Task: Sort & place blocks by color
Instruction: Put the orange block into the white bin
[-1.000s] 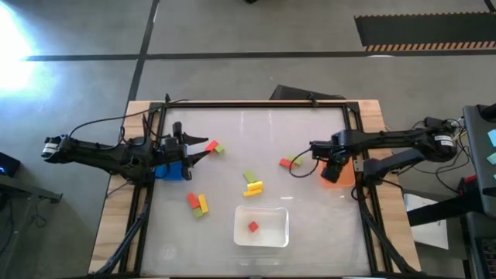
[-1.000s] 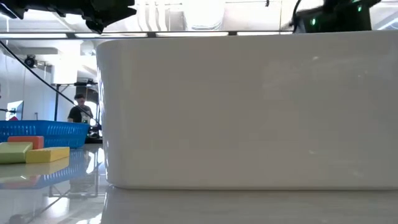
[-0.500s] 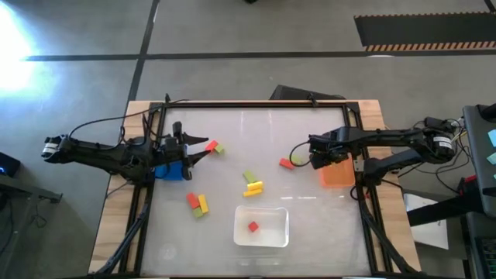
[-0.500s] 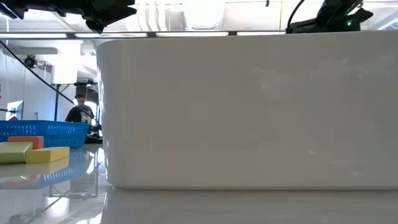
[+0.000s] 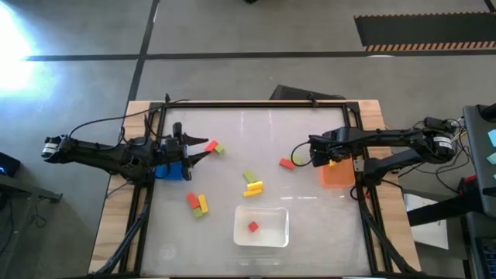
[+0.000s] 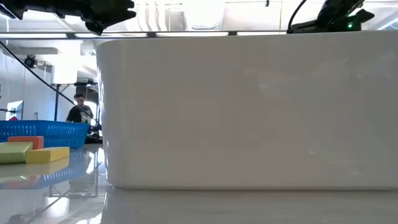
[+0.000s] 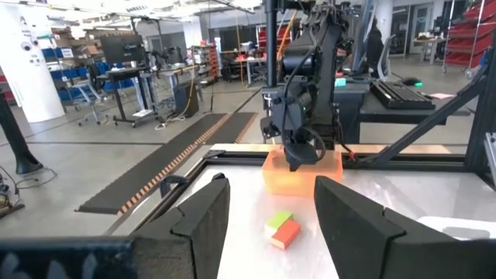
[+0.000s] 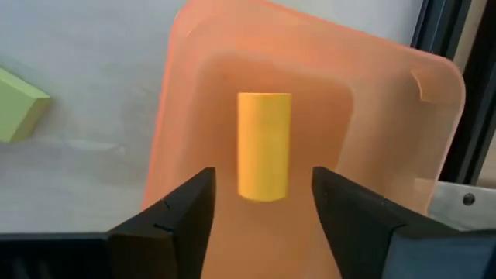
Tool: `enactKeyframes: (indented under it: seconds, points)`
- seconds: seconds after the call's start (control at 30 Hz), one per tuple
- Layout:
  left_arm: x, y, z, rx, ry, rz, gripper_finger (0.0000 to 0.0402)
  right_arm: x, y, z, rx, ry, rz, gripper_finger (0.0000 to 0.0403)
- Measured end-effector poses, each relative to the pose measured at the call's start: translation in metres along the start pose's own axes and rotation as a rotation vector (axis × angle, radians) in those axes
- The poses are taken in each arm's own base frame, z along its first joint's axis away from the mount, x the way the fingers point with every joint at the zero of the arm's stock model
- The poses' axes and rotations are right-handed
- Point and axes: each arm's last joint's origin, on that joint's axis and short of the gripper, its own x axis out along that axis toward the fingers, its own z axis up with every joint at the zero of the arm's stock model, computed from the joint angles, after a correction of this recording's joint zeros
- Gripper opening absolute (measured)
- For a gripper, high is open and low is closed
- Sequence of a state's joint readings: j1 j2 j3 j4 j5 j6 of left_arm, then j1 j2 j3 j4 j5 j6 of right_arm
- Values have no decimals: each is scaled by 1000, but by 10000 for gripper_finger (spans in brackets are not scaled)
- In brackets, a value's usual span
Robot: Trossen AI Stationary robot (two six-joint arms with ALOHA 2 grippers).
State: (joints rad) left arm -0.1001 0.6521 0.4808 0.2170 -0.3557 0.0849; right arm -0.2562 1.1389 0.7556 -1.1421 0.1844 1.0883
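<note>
Two dark fingers [image 8: 174,213] of the right gripper [image 8: 263,205] are seen spread apart in its wrist view, with a yellow block [image 8: 263,146] between them but not touched, lying in the orange bin [image 8: 387,93]. In the high view that gripper [image 5: 329,157] is placed over the bin's table-centre edge [image 5: 339,178], and the block shows only as a yellow speck. A light green block [image 8: 19,105] is cut off at the edge of the right wrist view.

The left gripper [image 7: 271,209] is held with its fingers parted and nothing between them; it hangs by the blue bin [image 5: 170,170], aimed across the table at a green-and-red pair of blocks [image 7: 281,229] and the far orange bin [image 7: 302,174].

Open tabletop [image 5: 256,132] is left between the two arms. Near the centre lie a green and yellow cluster [image 5: 252,183] and a red-and-green pair [image 5: 288,162]; toward the front lies a red, yellow and green group [image 5: 198,204]. A single red block [image 5: 253,226] rests in the white tray [image 5: 279,236].

The low view is almost filled by the tray's wall [image 6: 249,112], so most blocks are hidden there; only a yellow brick [image 6: 46,154] with others beside it, and a blue basket [image 6: 43,132], are seen past it. A person [image 6: 79,109] is made out far behind.
</note>
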Motion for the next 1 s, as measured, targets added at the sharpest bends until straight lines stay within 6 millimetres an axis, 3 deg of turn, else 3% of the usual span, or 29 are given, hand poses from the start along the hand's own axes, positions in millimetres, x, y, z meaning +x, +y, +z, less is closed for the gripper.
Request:
enactKeyframes:
  seconds: [0.3, 0.6, 1.0]
  points:
    - [4, -1, -3, -45, 22, 32, 173, -32, 6, 10, -52, -74, 106, 220]
    - [22, -5, -20, -85, 135, 151, 173, -73, 27, 11, -240, -431, 163, 221]
    - [38, -15, -45, -231, 371, 138, 173, -90, 68, 8, -607, -806, 401, 221]
